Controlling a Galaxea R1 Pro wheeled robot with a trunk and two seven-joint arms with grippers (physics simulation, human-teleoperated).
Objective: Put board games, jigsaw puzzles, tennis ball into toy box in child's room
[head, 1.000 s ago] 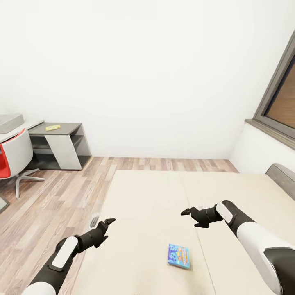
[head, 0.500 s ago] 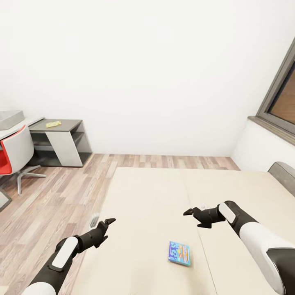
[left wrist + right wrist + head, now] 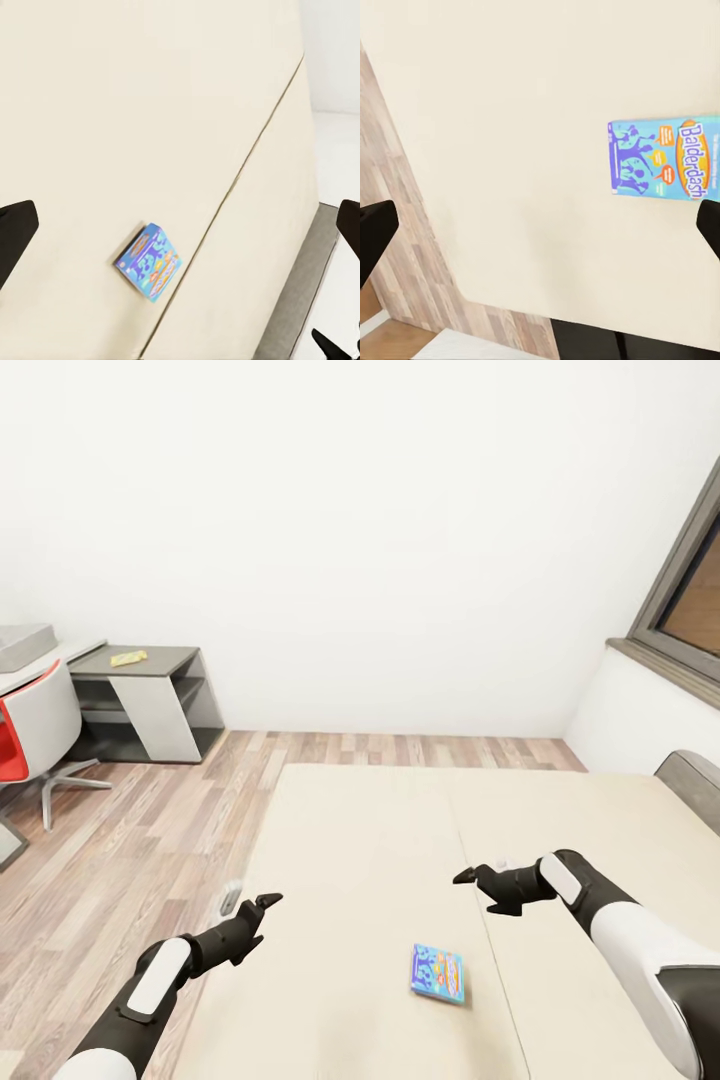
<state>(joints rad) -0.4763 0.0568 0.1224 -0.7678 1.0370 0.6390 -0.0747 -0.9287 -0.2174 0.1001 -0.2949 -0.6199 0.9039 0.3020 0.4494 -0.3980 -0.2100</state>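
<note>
There, board game (image 3: 437,973) flat on bed (image 3: 360,840).

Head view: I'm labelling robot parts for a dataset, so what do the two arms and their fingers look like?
Both arms are alike: glossy white rounded shells with black joints, and a white oval panel on each black forearm. The left gripper and right gripper are matte black with short, pointed fingers. No cables or markings are visible.

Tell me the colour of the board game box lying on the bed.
Bright blue flat board game box with orange patches; clearest in the right wrist view.
</note>
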